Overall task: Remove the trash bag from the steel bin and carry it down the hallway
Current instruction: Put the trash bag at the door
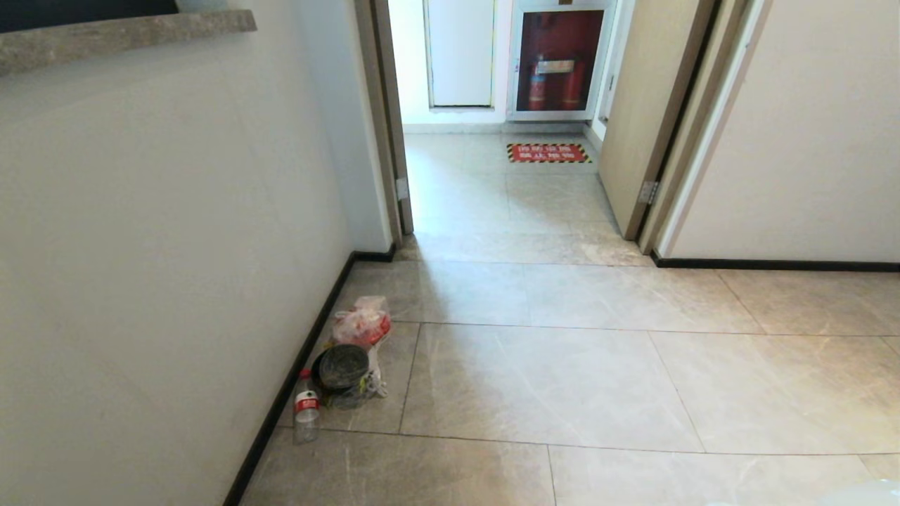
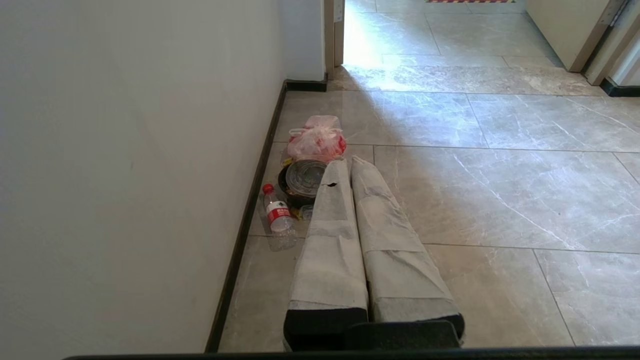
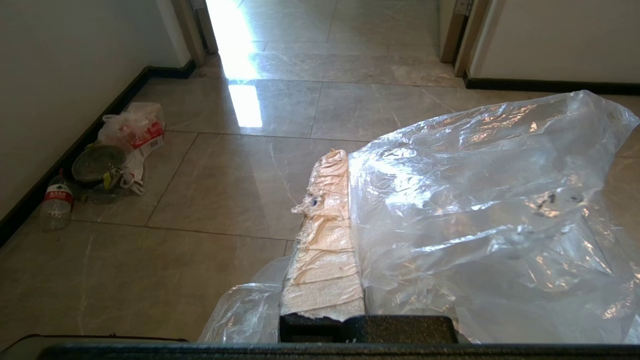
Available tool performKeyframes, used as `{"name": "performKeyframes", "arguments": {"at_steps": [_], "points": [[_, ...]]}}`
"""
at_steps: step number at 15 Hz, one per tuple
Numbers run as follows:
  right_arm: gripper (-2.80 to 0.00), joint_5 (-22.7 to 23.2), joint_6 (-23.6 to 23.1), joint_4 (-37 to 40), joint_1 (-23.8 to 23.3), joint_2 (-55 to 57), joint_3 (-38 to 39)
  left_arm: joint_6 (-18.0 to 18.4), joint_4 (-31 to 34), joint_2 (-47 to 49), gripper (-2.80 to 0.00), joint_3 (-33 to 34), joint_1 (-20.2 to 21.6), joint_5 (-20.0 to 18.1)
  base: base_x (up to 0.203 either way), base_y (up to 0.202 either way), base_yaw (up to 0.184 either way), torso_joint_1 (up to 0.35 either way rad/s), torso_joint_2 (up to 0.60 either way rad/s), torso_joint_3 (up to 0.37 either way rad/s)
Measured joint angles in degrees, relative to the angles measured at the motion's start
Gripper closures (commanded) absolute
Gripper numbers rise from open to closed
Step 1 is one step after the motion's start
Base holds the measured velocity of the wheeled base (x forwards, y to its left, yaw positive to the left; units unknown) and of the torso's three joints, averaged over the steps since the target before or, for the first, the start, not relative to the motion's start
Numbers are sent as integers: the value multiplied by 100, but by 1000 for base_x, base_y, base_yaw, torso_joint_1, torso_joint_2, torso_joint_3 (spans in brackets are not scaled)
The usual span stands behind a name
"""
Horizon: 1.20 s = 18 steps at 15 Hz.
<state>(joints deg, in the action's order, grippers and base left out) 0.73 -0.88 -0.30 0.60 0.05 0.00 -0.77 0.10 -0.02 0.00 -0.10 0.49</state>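
Head view: hallway (image 1: 562, 365) of beige marble-look tiles, white walls, black baseboard. Neither arm in frame. Lower left, against the wall, one litter pile: one clear plastic bottle (image 1: 306, 411) with red cap and red label, print too small to read; one dark round container (image 1: 341, 367); one white bag with red print (image 1: 363, 323). Top centre, through the doorway, one cabinet holding two red fire extinguishers (image 1: 555, 81); one red floor sign (image 1: 548, 152) with striped border just before it, writing unreadable. One open door (image 1: 643, 119) upper right.

Left wrist view: left pincer (image 2: 342, 162), two cloth-wrapped fingers pressed together, closed on nothing. Same bottle (image 2: 277, 217), container (image 2: 302, 180) and red-print bag (image 2: 317, 140) just beyond its tips, centre left.

Right wrist view: right pincer (image 3: 345, 155) clamped shut on the trash bag (image 3: 490, 200); one wrapped finger (image 3: 327, 240) shows, the other is under the plastic. The clear bag fills the lower right of the frame, held up off the floor. Pile sits mid left.
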Motion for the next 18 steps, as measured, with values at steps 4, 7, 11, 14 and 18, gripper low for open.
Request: {"name": "performKeyframes", "arguments": {"at_steps": [4,7,11,14,18], "points": [[0,-8,11,3,-6,-2,0,0,-4,0,0,0,0,2,0,-5,45,1,2,2],[0,-6,2,3,0,0,0,3,0,0,0,0,-1,2,0,-8,174,1,3,4],[0,-2,4,-1,-2,0,0,3,0,0,0,0,-1,0,3,-10,174,3,2,5],[0,-5,13,-1,0,0,0,3,-2,0,0,0,-1,2,2,-5,118,1,2,5],[0,-2,4,-2,0,0,0,0,-7,0,0,0,-1,0,0,0,0,0,0,0]]}}
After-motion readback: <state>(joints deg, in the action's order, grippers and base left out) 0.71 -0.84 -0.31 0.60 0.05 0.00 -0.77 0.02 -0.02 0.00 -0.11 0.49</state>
